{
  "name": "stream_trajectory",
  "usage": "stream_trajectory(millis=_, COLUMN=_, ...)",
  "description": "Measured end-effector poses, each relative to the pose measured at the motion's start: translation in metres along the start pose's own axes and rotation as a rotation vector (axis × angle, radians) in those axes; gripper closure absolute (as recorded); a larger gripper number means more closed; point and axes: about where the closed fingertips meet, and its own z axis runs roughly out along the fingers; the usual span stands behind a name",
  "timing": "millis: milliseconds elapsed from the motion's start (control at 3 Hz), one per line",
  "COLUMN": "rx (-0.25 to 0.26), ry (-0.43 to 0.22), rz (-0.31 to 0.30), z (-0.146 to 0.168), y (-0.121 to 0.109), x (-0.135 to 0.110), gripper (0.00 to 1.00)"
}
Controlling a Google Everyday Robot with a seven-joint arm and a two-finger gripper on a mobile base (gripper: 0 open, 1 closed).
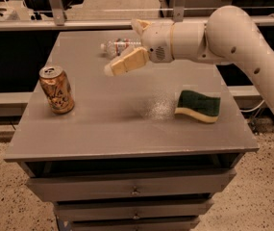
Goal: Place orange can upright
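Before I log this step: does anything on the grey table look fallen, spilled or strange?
The clear plastic bottle lies on its side near the back edge, behind the open claw hovering above the grey table. The coppery orange can stands upright at the left. Nothing else stands out.

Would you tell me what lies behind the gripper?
A clear bottle lies on its side behind the gripper, which hovers open above the table; the gripper hides one end.

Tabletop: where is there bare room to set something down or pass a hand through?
On the table, the wide front-centre strip between the orange can and the sponge is bare, as is the front edge. The rear centre is crowded: the gripper, jaws open, hovers near the clear bottle.
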Motion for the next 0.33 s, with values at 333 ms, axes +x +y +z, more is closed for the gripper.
stream_trajectory(millis=333, rx=0.001, ry=-0.001, rz=0.003, z=0.0043, y=0.0023, x=0.0016, gripper=0.00)
